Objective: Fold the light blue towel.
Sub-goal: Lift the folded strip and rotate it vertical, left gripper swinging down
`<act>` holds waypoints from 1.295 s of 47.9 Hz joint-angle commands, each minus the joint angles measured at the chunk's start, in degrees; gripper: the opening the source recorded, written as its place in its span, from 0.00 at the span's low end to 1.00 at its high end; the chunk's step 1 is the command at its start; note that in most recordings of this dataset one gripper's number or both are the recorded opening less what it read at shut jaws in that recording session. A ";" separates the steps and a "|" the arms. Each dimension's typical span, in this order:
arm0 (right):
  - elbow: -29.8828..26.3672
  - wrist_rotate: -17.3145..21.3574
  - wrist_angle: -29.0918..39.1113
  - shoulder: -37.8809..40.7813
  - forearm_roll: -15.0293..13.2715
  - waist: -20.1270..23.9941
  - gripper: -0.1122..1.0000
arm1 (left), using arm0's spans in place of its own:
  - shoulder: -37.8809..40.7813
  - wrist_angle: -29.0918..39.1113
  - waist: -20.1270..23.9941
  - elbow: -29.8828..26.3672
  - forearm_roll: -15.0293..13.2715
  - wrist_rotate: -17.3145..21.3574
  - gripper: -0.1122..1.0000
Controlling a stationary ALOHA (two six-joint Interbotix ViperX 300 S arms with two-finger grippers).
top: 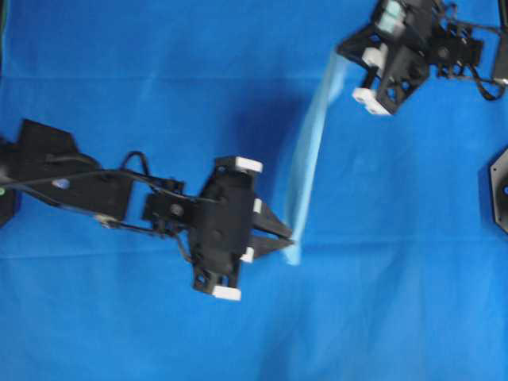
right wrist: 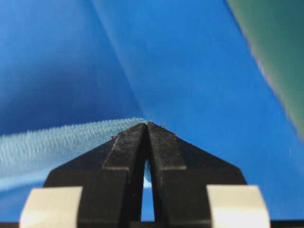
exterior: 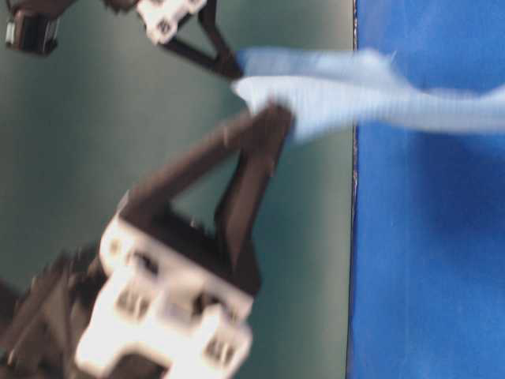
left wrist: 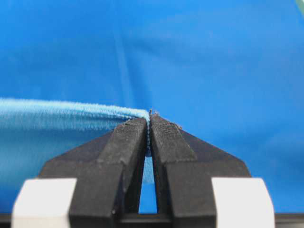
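Between both clamped pincers, light blue towel (top: 311,151).

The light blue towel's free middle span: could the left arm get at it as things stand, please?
Probably not: the left gripper is shut on one end of the light blue towel, the right gripper on the other.

**What you can't really make out here**

Table-level view is smeared: the nearer gripper (exterior: 272,126) at lower left is soft and cropped by the bottom edge, the light blue towel (exterior: 371,91) runs off the right edge. Overhead, the right gripper (top: 349,59) is cut at the top, towel corner tucked behind it.
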 commanded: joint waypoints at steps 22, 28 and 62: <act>-3.60 -0.09 -0.35 2.02 -1.32 -2.64 0.12 | 4.39 -4.66 -3.78 -6.68 0.00 0.70 0.12; -0.97 0.44 1.32 -1.23 -1.32 -2.72 0.12 | 8.00 -9.14 -3.52 -9.40 0.00 1.49 0.12; 7.12 0.70 -3.96 -1.32 -0.97 -2.72 0.12 | 14.24 -5.45 -1.85 -9.84 -0.26 -3.08 0.12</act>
